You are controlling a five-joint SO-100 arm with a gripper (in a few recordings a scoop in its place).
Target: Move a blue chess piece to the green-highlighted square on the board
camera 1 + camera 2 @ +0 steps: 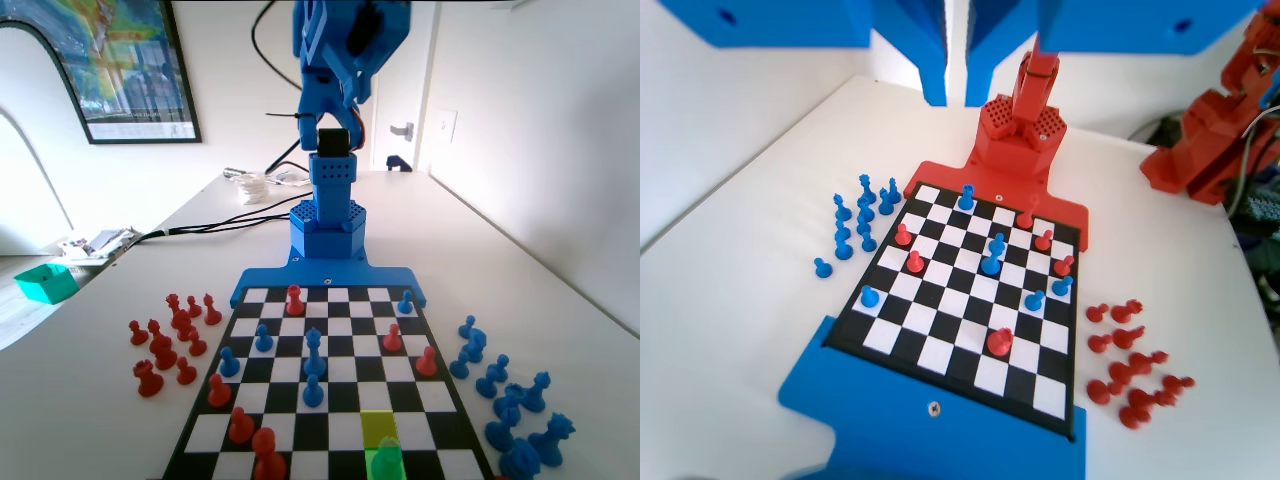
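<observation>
In the fixed view a small pawn [385,460], tinted green, stands on the green-highlighted square [398,472] in the board's [330,296] nearest row. The wrist view shows that same blue pawn [967,197] in the far row. The paler yellow-green square [378,426] just behind it is empty. My blue arm [345,60] is folded up high over its base at the far end. My gripper [958,95] hangs far above the board [940,408]; its jaws stand almost together with only a thin slit and nothing between them.
Several blue pieces [313,392] and red pieces [240,425] stand scattered on the board. Captured red pieces [170,340] cluster left of it and blue ones [510,400] right of it in the fixed view. Cables [210,225] lie behind the base.
</observation>
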